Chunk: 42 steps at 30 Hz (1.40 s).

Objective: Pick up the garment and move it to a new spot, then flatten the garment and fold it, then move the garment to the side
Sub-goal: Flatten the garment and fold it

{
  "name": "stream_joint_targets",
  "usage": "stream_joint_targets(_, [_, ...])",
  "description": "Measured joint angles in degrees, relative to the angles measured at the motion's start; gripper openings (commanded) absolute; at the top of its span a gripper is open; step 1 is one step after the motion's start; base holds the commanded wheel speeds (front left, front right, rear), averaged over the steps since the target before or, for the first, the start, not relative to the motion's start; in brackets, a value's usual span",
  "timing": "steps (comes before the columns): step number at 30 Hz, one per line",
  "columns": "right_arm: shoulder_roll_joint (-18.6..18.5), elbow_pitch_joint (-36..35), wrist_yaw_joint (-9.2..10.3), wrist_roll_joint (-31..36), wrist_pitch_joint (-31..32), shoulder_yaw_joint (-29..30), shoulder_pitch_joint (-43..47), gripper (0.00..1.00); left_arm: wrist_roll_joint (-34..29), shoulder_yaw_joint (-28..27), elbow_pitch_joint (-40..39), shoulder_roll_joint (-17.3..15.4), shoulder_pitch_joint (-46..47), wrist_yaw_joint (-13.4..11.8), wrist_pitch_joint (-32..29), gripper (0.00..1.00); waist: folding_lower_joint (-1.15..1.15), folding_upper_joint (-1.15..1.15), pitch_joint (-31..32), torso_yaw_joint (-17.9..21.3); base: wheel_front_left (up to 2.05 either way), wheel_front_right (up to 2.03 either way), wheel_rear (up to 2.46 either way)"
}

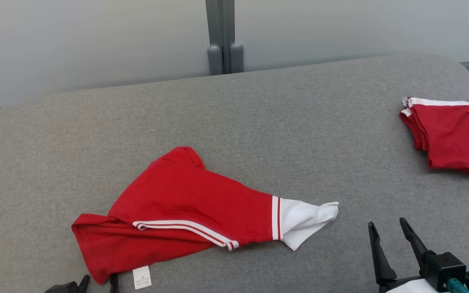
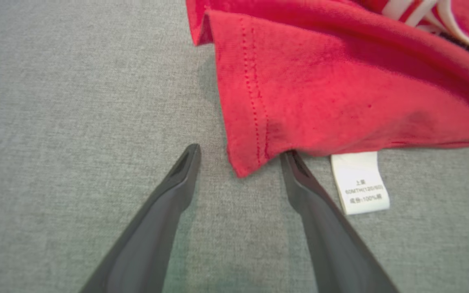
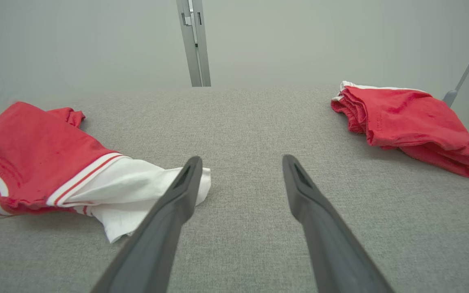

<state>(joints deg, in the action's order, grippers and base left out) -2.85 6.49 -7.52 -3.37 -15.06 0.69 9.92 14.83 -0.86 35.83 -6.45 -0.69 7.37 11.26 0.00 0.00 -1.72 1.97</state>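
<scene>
Head view, garment (image 1: 185, 203): red, with white striped trim and a white sleeve end; it is lying rumpled on the near left-centre of the surface.
Care label (image 2: 360, 183): a white tab is sticking out from under the red hem and lying flat on the surface. Three lines of small print are showing: the middle one is reading roughly "60MTH(120/60)", the last is holding "100%", and the other characters are too blurred to read.
Left gripper (image 2: 241, 151): fingers are standing wide apart, holding nothing. The hem corner is lying between the tips, and one tip is touching the hem edge just beside the care label.
Right gripper (image 1: 387, 223): fingers are spread wide, holding nothing, hovering near the white sleeve end. It is not touching the cloth.
Folded pile (image 1: 454, 134): red garments with white trim are sitting stacked at the far right edge, well apart from the loose garment.
Surface (image 1: 259, 122): grey woven fabric covering, with rounded far corners.
Room: pale plain wall panels are standing behind, and a grey vertical post (image 1: 222, 36) is meeting the far edge.
</scene>
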Motion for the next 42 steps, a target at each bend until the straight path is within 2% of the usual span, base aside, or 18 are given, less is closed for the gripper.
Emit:
stream_joint_targets(1, [0.0, 0.0, 0.00, 0.0, 0.0, 0.0, 0.0, 1.00, 0.6, 0.1, 0.5, -0.1, 0.5, 0.0, 0.2, 1.00, 0.00, 0.00, -0.1, 0.2, 0.00, 0.00, 0.00])
stream_joint_targets(2, [0.0, 0.0, 0.00, 0.0, 0.0, 0.0, 0.0, 1.00, 0.8, 0.8, 1.0, -0.4, 0.8, 0.0, 0.3, 0.91, 0.00, 0.00, -0.2, 0.4, 0.00, 0.00, 0.00])
stream_joint_targets(3, [0.0, 0.0, 0.00, 0.0, 0.0, 0.0, 0.0, 1.00, 1.0, 1.1, 1.4, -0.7, 1.0, 0.0, 0.4, 0.54, 0.00, 0.00, -0.3, 0.5, 0.00, 0.00, 0.00])
stream_joint_targets(6, [0.0, -0.1, 0.00, -0.1, 0.0, 0.2, 0.0, 1.00, 3.0, 2.1, 1.8, -1.5, 1.6, 0.0, 0.5, 0.00, 0.00, 0.00, -0.7, 0.8, 0.00, 0.00, 0.00])
stream_joint_targets(13, [0.0, -0.1, 0.00, -0.5, 0.0, 0.7, 0.0, 1.00, 5.4, 5.4, 1.1, -4.3, 2.2, 0.0, -0.7, 0.00, 0.00, 0.00, -0.8, 0.3, 0.00, 0.00, 0.00])
stream_joint_targets(16, [0.0, -0.1, 0.00, -0.6, 0.0, 0.8, 0.0, 1.00, 6.6, 6.9, -1.0, -5.7, 1.1, 0.0, -3.5, 0.00, 0.00, 0.00, -0.7, -0.1, 0.00, 0.00, 0.00])
stream_joint_targets(19, [0.0, -0.2, 0.00, -0.7, 0.0, 1.0, 0.1, 1.00, 8.9, 8.7, -4.6, -7.6, -1.2, 0.0, -8.7, 0.00, 0.00, 0.00, -0.6, -0.6, 0.00, 0.00, 0.00])
stream_joint_targets(22, [0.0, -0.2, 0.00, -1.0, 0.0, 0.9, 0.2, 1.00, 11.1, 10.7, -9.6, -10.9, -3.9, 0.2, -16.0, 0.00, 0.00, 0.00, -0.6, -1.2, 0.00, 0.00, 0.00])
stream_joint_targets(26, [0.0, 0.2, 0.00, -1.1, 0.0, 0.4, 0.2, 1.00, 14.7, 10.5, -15.0, -14.3, -6.6, 0.2, -23.4, 0.00, 0.00, 0.00, -0.7, -1.8, 0.00, 0.00, 0.00])
stream_joint_targets(27, [0.0, 0.4, 0.00, -1.3, 0.0, 0.1, 0.1, 1.00, 17.3, 10.2, -17.6, -15.4, -7.5, 0.2, -27.1, 0.00, 0.00, 0.00, -0.7, -2.0, 0.00, 0.00, 0.00])
stream_joint_targets(29, [0.0, 0.5, 0.00, -1.5, 0.0, -0.2, 0.0, 1.00, 20.5, 9.4, -20.8, -16.3, -8.2, 0.2, -30.5, 0.00, 0.00, 0.00, -0.7, -2.1, 0.00, 0.00, 0.00])
stream_joint_targets(30, [0.0, 0.6, 0.00, -1.5, 0.0, -0.3, 0.0, 1.00, 20.9, 8.7, -21.8, -16.5, -8.2, 0.1, -30.5, 0.79, 0.00, 0.00, -0.7, -2.1, 0.00, 0.00, 0.00])
stream_joint_targets(31, [0.0, 0.6, 0.00, -1.5, 0.0, -0.4, 0.0, 1.00, 20.9, 7.9, -22.5, -16.7, -8.2, -0.5, -30.0, 1.00, 0.00, 0.00, -0.7, -2.1, 0.00, 0.00, 0.00])
stream_joint_targets(39, [0.0, 1.2, 0.00, -1.6, 0.0, -0.6, 0.0, 1.00, 21.9, 6.3, -24.8, -17.5, -9.3, -2.5, -30.3, 1.00, 0.00, 0.00, -0.3, -1.6, 0.00, 0.00, 0.00])
stream_joint_targets(42, [0.0, 1.4, 0.00, -1.7, 0.0, -0.4, 0.0, 1.00, 21.9, 4.9, -25.4, -17.1, -9.8, -3.9, -27.8, 1.00, 0.00, 0.00, -0.3, -1.5, 0.00, 0.00, 0.00])
